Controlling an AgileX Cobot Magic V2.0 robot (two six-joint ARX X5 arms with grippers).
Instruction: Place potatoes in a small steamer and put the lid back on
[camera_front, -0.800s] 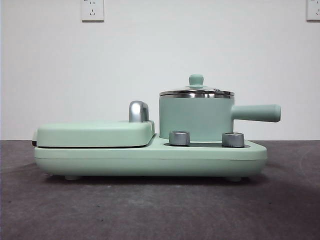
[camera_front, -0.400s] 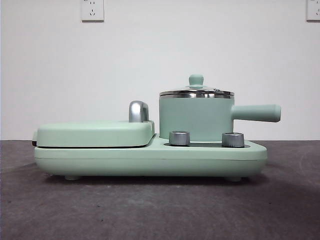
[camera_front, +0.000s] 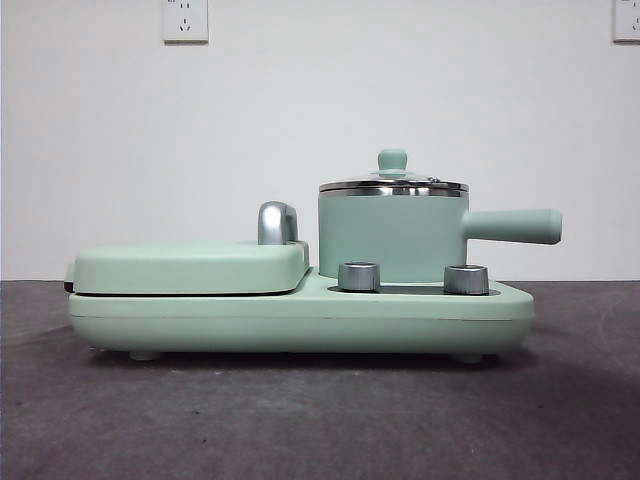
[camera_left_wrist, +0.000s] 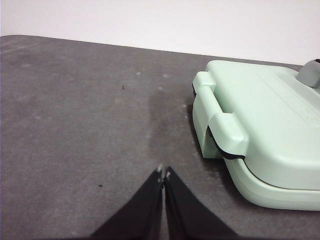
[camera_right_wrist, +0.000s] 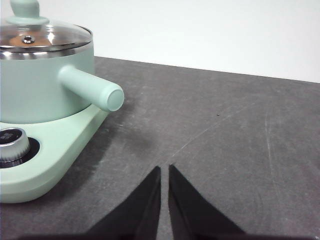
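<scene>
A: Start with the biggest thing. What fills the front view?

B: The mint-green cooker base (camera_front: 300, 320), sitting on the dark grey table (camera_front: 300, 420). On the base at about nine o'clock lies the flat grill cover (camera_front: 190, 268), shut, with its chrome handle (camera_front: 278, 222) behind. At about three o'clock stands the small steamer (camera_front: 392, 238), its long side handle (camera_front: 512, 226) pointing to three o'clock, above two steel dials (camera_front: 359, 276).

A: And the lid?

B: The glass lid (camera_front: 393, 186) sits level on the steamer's steel rim, green knob (camera_front: 392, 159) upright. Through the glass, in the right wrist view, something orange-brown shows; I judge it may be the potato (camera_right_wrist: 21, 40), though it is too small to be sure.

A: So how far along?

B: It looks either finished or not yet begun; no potato lies on the table.

A: The grippers?

B: The left gripper (camera_left_wrist: 164, 174) hangs over bare table beside the grill end, jaws together. The right gripper (camera_right_wrist: 164, 170) hangs near the steamer's handle, jaws almost closed, holding nothing.
</scene>
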